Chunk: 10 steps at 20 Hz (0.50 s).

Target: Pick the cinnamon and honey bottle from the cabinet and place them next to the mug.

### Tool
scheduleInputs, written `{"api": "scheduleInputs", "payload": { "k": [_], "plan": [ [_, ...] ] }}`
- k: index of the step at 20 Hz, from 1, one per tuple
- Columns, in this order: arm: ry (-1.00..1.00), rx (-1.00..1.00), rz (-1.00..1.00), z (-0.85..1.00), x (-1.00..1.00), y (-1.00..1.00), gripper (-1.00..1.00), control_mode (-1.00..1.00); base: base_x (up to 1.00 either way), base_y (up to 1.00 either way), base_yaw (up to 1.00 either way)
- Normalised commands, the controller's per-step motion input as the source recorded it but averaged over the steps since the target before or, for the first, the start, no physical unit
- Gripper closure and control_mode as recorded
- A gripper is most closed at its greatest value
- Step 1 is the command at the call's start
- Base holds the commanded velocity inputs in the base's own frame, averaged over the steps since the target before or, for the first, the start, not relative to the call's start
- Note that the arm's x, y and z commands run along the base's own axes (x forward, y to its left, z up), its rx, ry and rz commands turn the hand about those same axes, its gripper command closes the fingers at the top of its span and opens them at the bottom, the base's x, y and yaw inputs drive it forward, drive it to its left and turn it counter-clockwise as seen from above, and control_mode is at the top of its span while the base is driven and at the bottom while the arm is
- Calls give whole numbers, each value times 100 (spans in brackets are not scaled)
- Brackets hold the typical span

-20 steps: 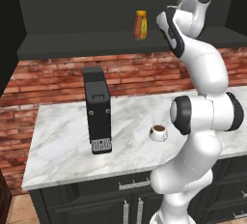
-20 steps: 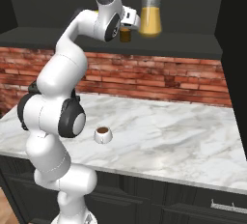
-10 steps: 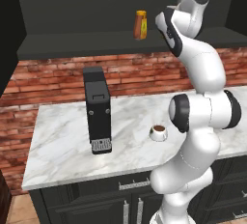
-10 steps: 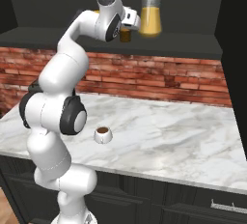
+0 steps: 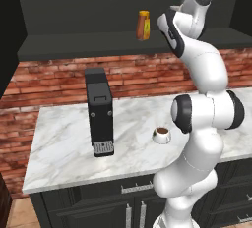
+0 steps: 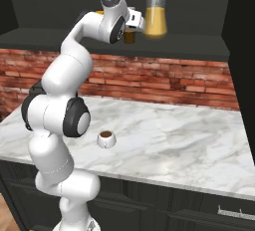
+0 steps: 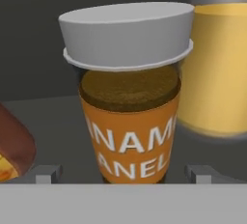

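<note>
While the fingers (image 7: pixel 123 174) stand spread wide with one tip at each side of the hand view's lower edge, the cinnamon (image 7: pixel 129 97) sits squarely between them at 12 o'clock, close in, and I cannot tell whether either tip touches it yet. It looks like a small rigid jar: light, stiff, with a smooth label that may be slippery, so a hold on the straight labelled body under the wider lid (image 7: pixel 126 35) seems safest; the lid's overhang would stop a slide. In the right base view the fingers (image 6: pixel 135 26) reach to the cinnamon (image 6: pixel 130 36) on the cabinet (image 6: pixel 45 38) shelf. A glass pitcher of orange liquid (image 7: pixel 217 68) stands just beside the jar at 3 o'clock, near enough that a careless pull could knock it. At 8 o'clock in the hand view a reddish-orange edge shows, probably the honey bottle (image 5: pixel 143 25), upright on the same shelf. Down on the marble bench (image 6: pixel 189 145) waits the mug (image 6: pixel 106 138), well apart from a black coffee machine (image 5: pixel 99 111).
</note>
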Motion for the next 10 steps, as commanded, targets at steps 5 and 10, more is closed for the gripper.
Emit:
{"api": "scheduleInputs", "payload": {
  "k": [5,10],
  "plan": [
    [0,0,0,0,9,0,-100,-100,0,0,0],
    [0,0,0,0,14,0,-100,-100,0,0,0]
  ]
}}
